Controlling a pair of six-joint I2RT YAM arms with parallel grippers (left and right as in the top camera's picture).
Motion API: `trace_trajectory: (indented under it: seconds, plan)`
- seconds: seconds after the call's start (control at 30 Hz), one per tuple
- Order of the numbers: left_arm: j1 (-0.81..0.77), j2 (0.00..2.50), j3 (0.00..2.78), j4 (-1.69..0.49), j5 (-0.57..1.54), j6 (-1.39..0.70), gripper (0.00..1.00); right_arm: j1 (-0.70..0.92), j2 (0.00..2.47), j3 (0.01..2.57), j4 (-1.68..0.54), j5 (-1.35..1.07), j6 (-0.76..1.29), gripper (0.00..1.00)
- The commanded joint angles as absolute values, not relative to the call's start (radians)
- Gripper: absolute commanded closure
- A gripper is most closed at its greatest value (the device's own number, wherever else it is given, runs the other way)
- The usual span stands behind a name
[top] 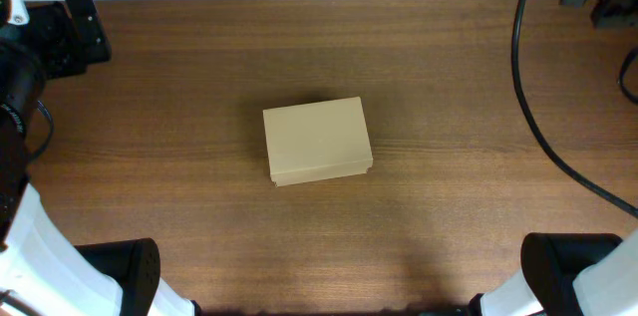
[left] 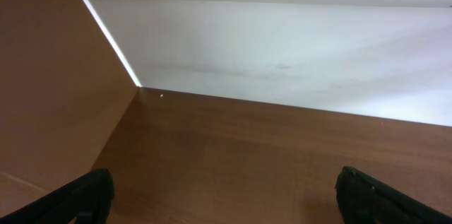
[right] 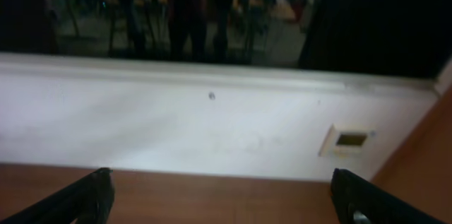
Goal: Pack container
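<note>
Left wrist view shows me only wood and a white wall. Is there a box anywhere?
Observer: Yes. Overhead shows a closed brown box in the middle of the table.
Operator: Is my arm close to it?
Observer: No. The left end effector is at the far left corner, well apart from the box.
Operator: And the other arm?
Observer: The right end effector is open and holds nothing.

I am seeing the cardboard box [top: 317,141] sitting flat near the middle of the wooden table [top: 449,77], plain tan-brown and rectangular. Its flap lid is lying shut, with the lid's front lip showing along the near side. The box is resting slightly turned, its long sides not quite squaring with the table's edge.
</note>
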State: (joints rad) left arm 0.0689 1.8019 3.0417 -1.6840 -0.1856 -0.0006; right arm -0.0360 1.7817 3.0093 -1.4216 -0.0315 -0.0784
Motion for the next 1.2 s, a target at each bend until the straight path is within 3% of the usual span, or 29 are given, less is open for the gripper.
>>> trace_trajectory:
  seconds: [0.0, 0.17, 0.37, 0.57, 0.83, 1.17]
  plan:
    - [0.071, 1.802, 3.042, -1.687, -0.199, 0.004, 0.0, -0.042, 1.692, 2.913, -1.417, 0.001, -0.076, 0.01]
    - [0.071, 1.802, 3.042, -1.687, -0.199, 0.004, 0.0, -0.042, 1.454, 2.487, -1.25, -0.005, -0.072, 0.01]
    - [0.071, 1.802, 3.042, -1.687, -0.199, 0.004, 0.0, -0.041, 1.1, 1.795, -0.834, -0.02, -0.069, 0.01]
    - [0.071, 1.802, 3.042, -1.687, -0.199, 0.004, 0.0, -0.041, 0.795, 1.233, -0.573, -0.069, -0.069, 0.01]
    - [0.071, 1.802, 3.042, -1.687, -0.199, 0.004, 0.0, -0.041, 0.46, 0.704, -0.485, -0.078, -0.069, 0.01]
    - [0.071, 1.802, 3.042, -1.687, -0.199, 0.004, 0.0, -0.041, 0.144, 0.324, -0.477, -0.079, -0.069, 0.01]
